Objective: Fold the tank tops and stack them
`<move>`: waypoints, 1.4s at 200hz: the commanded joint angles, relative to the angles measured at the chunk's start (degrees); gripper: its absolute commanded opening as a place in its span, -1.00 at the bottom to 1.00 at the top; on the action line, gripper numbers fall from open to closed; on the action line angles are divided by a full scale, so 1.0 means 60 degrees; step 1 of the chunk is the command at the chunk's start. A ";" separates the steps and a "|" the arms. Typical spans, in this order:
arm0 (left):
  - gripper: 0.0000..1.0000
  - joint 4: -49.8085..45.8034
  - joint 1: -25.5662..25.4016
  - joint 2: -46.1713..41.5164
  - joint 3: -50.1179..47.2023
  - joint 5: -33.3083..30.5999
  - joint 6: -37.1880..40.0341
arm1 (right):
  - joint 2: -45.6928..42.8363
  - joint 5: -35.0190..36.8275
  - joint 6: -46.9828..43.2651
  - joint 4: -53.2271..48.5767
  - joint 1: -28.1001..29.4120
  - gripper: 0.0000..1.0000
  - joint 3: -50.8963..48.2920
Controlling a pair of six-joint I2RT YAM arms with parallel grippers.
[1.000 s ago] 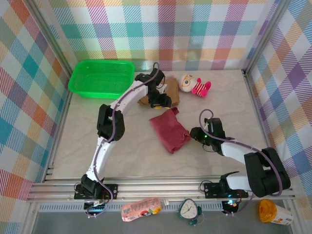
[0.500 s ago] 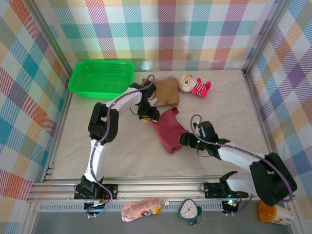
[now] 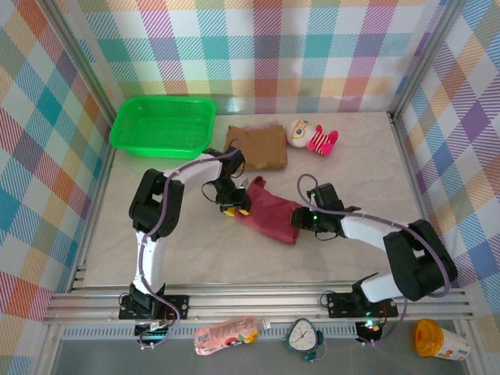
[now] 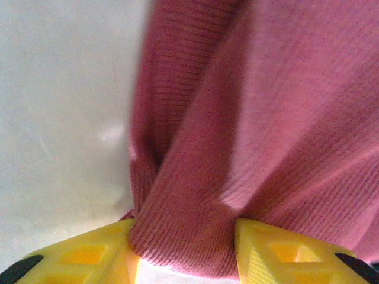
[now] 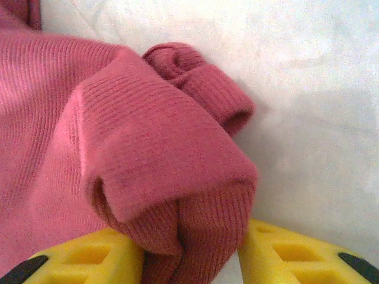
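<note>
Enclosed work cell: pale table inside plaid cloth walls.
Table (image 3: 195,250), cream stone-look top, matte, faintly veined. Plaid wall panels in pastel pink, teal, yellow, orange and purple stand behind the table (image 3: 258,47), at its left (image 3: 39,156) and at its right (image 3: 469,141). Bare aluminium frame posts (image 3: 78,78) rise from the table's far corners. Slotted aluminium rails (image 3: 258,297) run along the table's near edge, with a grey ledge (image 3: 86,351) just below that edge. Light even and diffuse; shadows on the table are soft and short.
</note>
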 commanded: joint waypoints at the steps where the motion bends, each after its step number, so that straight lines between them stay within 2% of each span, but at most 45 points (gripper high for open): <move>1: -0.07 0.0430 -0.0491 -0.0947 -0.0796 0.0399 -0.1205 | 0.0449 -0.0825 -0.1335 -0.0504 -0.0274 -0.04 0.0664; 26: -0.02 0.0522 -0.0752 -0.1552 -0.1442 0.0166 -0.1785 | 0.0511 -0.1836 -0.2091 -0.1485 -0.0823 0.04 0.1129; 49: 0.06 -0.0326 -0.0710 -0.1612 -0.1114 -0.0987 -0.1193 | -0.0200 -0.2242 -0.2432 -0.2167 -0.1173 0.17 0.1161; 71: 0.12 -0.0070 -0.0453 -0.1607 -0.0756 -0.1141 -0.0918 | -0.0377 -0.3009 -0.2106 -0.1903 -0.1065 0.24 0.0837; 75: 0.19 0.0066 -0.0409 -0.1595 -0.0747 -0.1122 -0.0907 | -0.0355 -0.3054 -0.2045 -0.1816 -0.0992 0.25 0.0770; 112: 0.22 0.0694 -0.0234 -0.0758 -0.0341 -0.0871 -0.0560 | 0.0055 -0.2510 -0.1649 -0.1299 -0.0355 0.29 0.0457; 151: 0.17 0.1089 -0.0362 -0.0052 0.0025 -0.0288 -0.0548 | 0.0226 -0.1610 -0.1979 -0.1765 -0.0020 0.31 0.0678; 177: 0.04 0.1171 -0.0402 0.0156 -0.0323 -0.0330 -0.0536 | -0.0554 -0.0862 -0.2195 -0.2547 0.0039 0.35 0.0895; 192: -0.12 0.1177 -0.0402 0.0272 -0.0478 -0.0416 -0.0505 | -0.0821 -0.0690 -0.2080 -0.2738 0.0043 0.36 0.0770; 216: -0.39 0.1091 -0.0402 0.0407 -0.0432 -0.0291 -0.0467 | -0.0098 -0.0938 -0.1851 -0.2323 0.0213 0.36 0.0505; 245: -0.58 0.0896 -0.0431 0.0392 -0.0341 -0.0151 -0.0439 | 0.1012 -0.1218 -0.1811 -0.1955 0.0775 0.27 0.1099; 261: -0.71 0.0851 -0.0444 0.0335 -0.0384 -0.0072 -0.0398 | 0.1381 -0.1380 -0.1842 -0.1762 0.0917 0.13 0.1288; 280: -0.85 0.0825 -0.0446 0.0219 -0.0275 0.0135 -0.0379 | 0.1337 -0.1382 -0.1883 -0.1662 0.0979 -0.27 0.1411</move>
